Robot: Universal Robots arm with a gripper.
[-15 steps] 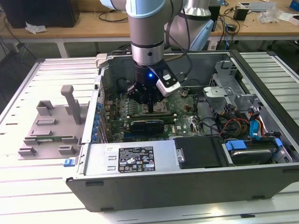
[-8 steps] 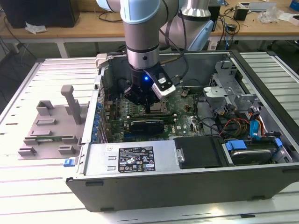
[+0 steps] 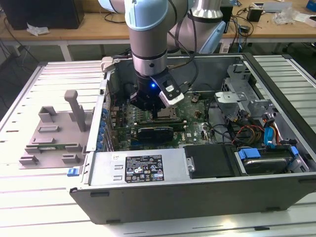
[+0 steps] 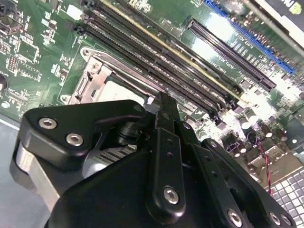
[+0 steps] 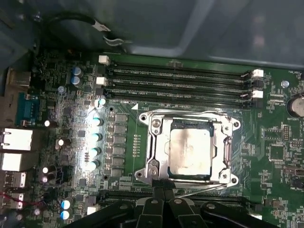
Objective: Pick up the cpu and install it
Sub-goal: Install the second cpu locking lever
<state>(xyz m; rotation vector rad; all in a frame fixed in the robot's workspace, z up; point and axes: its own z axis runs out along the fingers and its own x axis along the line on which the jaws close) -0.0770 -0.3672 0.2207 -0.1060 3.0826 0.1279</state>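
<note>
The cpu [image 5: 190, 151], a flat square chip with a silvery top, lies inside the metal socket frame [image 5: 154, 142] on the green motherboard [image 5: 275, 142]. Part of its pale top, the cpu [image 4: 118, 88], shows past the gripper body in the second wrist view. My gripper [image 5: 160, 190] hangs just beside the socket's edge with its two black fingers pressed together and nothing between them. In the exterior view the gripper [image 3: 162, 112] reaches down into the open computer case [image 3: 276, 197], right over the socket area.
Long black memory slots [image 5: 180, 80] run beside the socket. A grey tray [image 3: 54, 133] lies on the table at the exterior view's left. Inside the case are a power supply [image 3: 143, 168], a drive cage [image 3: 247, 94] and loose cables [image 3: 247, 131].
</note>
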